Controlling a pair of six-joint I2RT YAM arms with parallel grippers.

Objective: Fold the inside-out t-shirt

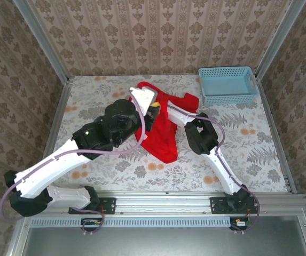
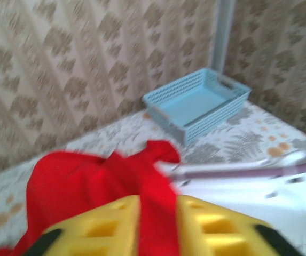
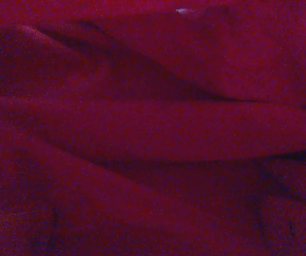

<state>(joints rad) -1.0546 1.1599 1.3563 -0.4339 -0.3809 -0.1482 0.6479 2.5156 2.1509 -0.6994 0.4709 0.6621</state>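
Floral-patterned tabletop (image 1: 249,154) with a plain bright red soft cloth t-shirt (image 1: 163,140) bunched at its centre.
Left gripper (image 2: 158,207): cloth seen at its narrow gap, grip unclear; right gripper (image 1: 163,112) spread wide, buried in the shirt.

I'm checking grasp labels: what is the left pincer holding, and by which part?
The inside-out t-shirt shows at the fingers of the left pincer; whether they clamp any of it cannot be told.
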